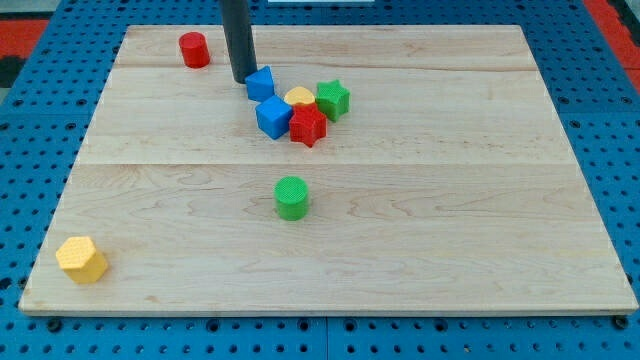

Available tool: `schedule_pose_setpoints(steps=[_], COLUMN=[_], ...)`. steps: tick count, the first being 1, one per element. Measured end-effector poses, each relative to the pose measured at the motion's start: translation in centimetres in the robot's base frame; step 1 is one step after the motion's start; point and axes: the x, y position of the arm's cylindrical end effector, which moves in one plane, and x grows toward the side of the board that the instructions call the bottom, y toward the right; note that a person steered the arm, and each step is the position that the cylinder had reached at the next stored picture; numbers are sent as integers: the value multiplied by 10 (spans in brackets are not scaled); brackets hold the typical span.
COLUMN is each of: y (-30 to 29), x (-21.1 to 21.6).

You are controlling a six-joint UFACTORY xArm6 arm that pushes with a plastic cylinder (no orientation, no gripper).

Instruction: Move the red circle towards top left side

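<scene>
Red circle (194, 49) sits in the upper left of the frame on the wooden board (450, 250), well clear of everything else. My tip (244, 79) is to its right, holding nothing, just beside a small blue block (260, 83). That block heads a cluster: blue cube (273, 117), red star (307, 126), yellow block (299, 96), green star (332, 99); lower down, a green cylinder (291, 197) and a yellow hexagon (81, 259).

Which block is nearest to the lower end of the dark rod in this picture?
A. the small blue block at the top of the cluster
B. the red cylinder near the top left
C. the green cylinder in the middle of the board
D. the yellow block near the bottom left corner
A: my tip is just at the view's left of the small blue block, almost touching it, while the red cylinder is clearly farther away.
</scene>
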Motion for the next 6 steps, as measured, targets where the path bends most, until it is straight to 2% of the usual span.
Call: schedule_pose_setpoints(steps=[2, 4, 5, 6], y=[44, 47, 21, -81], x=[-3, -15, -51, -33])
